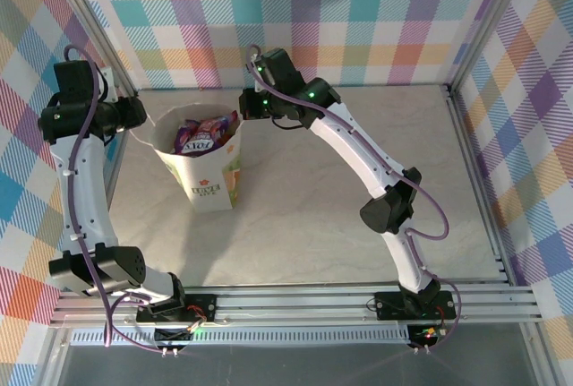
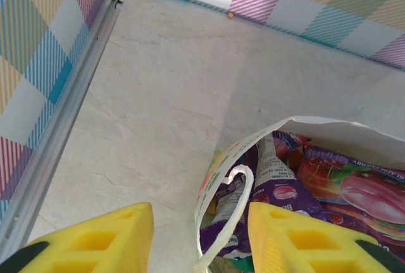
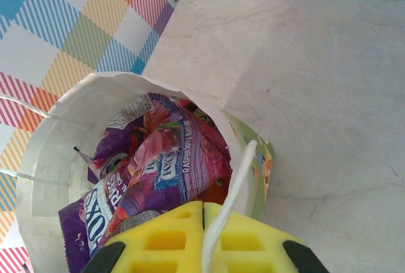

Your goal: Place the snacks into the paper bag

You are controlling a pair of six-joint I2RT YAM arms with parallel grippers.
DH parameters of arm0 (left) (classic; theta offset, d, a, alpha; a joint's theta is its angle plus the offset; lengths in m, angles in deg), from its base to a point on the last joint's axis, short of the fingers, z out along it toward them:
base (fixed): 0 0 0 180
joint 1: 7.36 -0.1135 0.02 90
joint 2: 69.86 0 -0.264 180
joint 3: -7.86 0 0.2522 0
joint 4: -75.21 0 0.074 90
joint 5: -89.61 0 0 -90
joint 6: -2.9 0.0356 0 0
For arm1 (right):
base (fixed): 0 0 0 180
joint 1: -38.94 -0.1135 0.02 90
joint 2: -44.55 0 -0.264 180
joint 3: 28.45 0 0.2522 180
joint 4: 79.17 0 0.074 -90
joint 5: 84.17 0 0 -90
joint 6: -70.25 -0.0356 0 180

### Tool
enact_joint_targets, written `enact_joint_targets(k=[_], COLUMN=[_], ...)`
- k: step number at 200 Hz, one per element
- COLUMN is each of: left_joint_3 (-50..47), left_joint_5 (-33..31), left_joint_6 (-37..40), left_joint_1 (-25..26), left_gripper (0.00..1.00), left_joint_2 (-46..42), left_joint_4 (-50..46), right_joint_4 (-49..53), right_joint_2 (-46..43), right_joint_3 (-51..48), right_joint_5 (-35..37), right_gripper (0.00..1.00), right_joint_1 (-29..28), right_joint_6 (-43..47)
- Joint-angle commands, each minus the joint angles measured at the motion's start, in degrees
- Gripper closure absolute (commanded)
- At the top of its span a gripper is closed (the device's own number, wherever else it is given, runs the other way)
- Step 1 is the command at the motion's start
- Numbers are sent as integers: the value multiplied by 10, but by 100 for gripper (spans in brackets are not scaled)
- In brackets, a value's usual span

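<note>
white flower-print paper bag [image 1: 210, 175] stands upright, purple snacks [image 3: 171, 171] inside.

The paper bag [image 1: 208, 171] is matt white paper, its cord handle [image 3: 236, 184] soft. The snacks [image 3: 171, 165] are glossy foil (crinkled, light-catching). The bench [image 1: 313, 216] looks smooth, matt and stone-patterned, with metal rails [image 1: 295, 299] along its edges.

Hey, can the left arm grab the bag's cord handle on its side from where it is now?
Probably yes. The left gripper is open, and the cord handle appears to rise between its fingers at the paper bag rim, with nothing blocking.
</note>
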Motion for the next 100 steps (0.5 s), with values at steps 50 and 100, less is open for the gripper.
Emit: enact_joint_targets(k=[50, 100], left_joint_3=[67, 210], left_joint_5=[52, 51], left_joint_6=[2, -17], left_joint_1=[35, 153], left_gripper=[100, 100], left_joint_2=[28, 99], left_joint_4=[-17, -36], right_joint_4=[-16, -6], right_joint_2=[-4, -26], right_joint_3=[48, 71], right_joint_5=[-16, -18], right_gripper=[100, 100], right_joint_1=[6, 15], right_joint_6=[31, 59])
